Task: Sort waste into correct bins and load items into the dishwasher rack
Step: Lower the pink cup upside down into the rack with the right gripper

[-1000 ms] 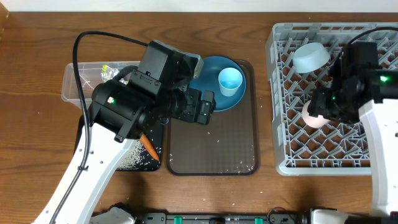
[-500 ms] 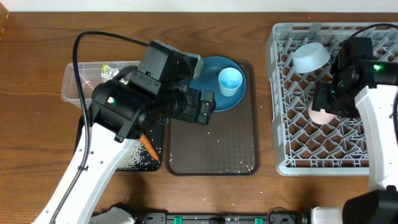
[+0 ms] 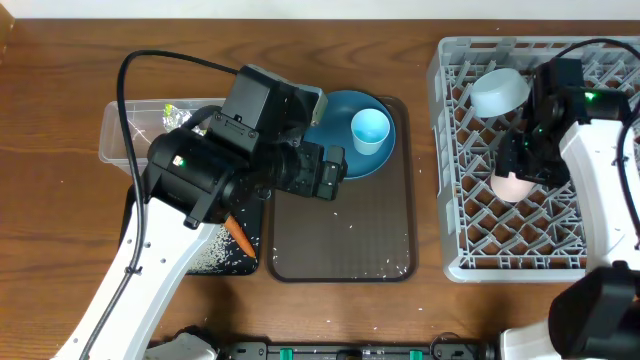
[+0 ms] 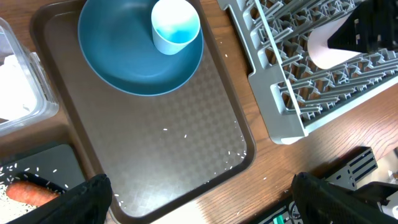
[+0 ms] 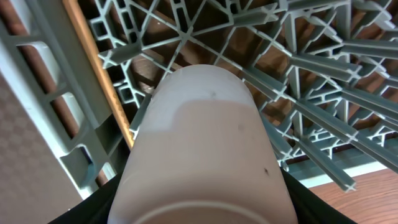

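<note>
So the pale-pink plastic cup point(image 5: 205, 146) is clamped in the right gripper point(image 3: 518, 172) and held low over the pegs of the large grey plastic dishwasher rack point(image 3: 445, 200). It's probably kept there so it can be slotted between them. Whether it's touching the pegs can't be made out. A pale-blue bowl point(image 3: 500, 90) is already parked in the rack's far corner.

The left gripper point(image 4: 204, 199) is spread wide with nothing in it, hung above the brown serving tray point(image 4: 186, 124). It looks lined up for the round dark-blue plate point(image 4: 124, 65), which has the light-blue cup point(image 4: 176, 28) stood on it. Those two are the dishes left to load.

A small orange carrot point(image 3: 238, 236) and white rice grains point(image 3: 205, 262) are lying in the shallow black tray point(image 4: 56, 165), with the clear plastic tub point(image 3: 112, 135) just behind it.

Everything is set on a brown wooden table point(image 3: 60, 60). Nothing of the room beyond it can be seen.
</note>
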Controlling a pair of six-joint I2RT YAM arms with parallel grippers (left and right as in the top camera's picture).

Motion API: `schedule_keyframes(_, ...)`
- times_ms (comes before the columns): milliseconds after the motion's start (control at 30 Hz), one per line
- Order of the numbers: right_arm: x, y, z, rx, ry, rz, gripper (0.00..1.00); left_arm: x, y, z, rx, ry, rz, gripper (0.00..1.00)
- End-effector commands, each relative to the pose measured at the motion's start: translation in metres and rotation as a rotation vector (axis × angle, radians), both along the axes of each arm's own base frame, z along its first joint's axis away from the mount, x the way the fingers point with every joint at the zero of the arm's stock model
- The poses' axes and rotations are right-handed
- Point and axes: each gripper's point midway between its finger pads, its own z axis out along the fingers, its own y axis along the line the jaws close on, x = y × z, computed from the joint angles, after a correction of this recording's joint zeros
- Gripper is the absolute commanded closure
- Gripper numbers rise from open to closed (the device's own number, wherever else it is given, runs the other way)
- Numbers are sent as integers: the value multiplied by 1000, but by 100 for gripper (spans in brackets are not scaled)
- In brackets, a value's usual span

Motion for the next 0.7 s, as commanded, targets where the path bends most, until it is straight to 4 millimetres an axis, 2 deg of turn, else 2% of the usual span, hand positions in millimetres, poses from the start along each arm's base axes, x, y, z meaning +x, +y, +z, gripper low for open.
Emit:
schedule_keyframes(0, 0, -6, -8, -12, 29, -21, 83, 1, 3, -2, 13, -2, 1, 5)
schedule_keyframes(300, 1, -7, -15, -10, 48, -25, 82, 1, 2, -2, 13, -2, 1, 5)
schedule_keyframes(667, 0, -9, -15, -10, 49, -31, 65, 1, 3, -2, 13, -3, 1, 5)
